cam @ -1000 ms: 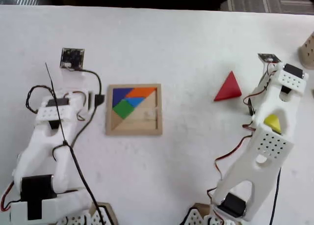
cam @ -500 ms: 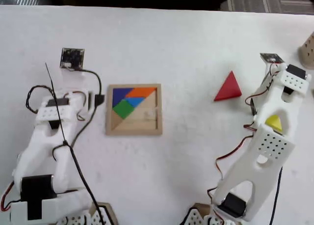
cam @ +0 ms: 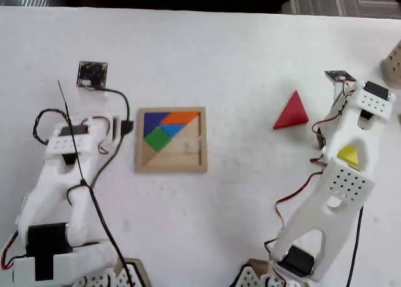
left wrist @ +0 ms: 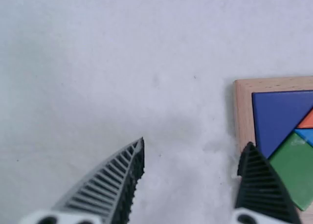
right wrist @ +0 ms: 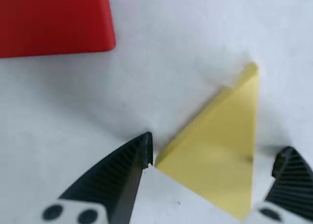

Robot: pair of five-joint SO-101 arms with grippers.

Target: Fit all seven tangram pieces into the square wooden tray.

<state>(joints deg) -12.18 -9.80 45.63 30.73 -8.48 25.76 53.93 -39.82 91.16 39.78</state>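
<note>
The square wooden tray (cam: 170, 165) lies at mid-table holding blue (cam: 154, 120), orange (cam: 183, 116), light blue and green (cam: 159, 138) pieces in its far-left part. A red triangle (cam: 292, 111) lies to its right. A yellow triangle (cam: 348, 155) shows through the right arm (cam: 343, 187). In the right wrist view my right gripper (right wrist: 217, 145) is open and straddles the yellow triangle (right wrist: 220, 136), one fingertip at its edge; the red triangle (right wrist: 54, 21) lies beyond. My left gripper (left wrist: 195, 145) is open over bare table at the tray's (left wrist: 242, 111) left rim.
A small circuit board (cam: 93, 74) with a black cable lies behind the left arm (cam: 59, 174). A tan object (cam: 393, 64) stands at the right edge. White table stretches between the tray and the red triangle.
The right arm's wrist has shifted slightly to the left over the yellow triangle. The left arm, the tray and the red triangle have stayed put.
</note>
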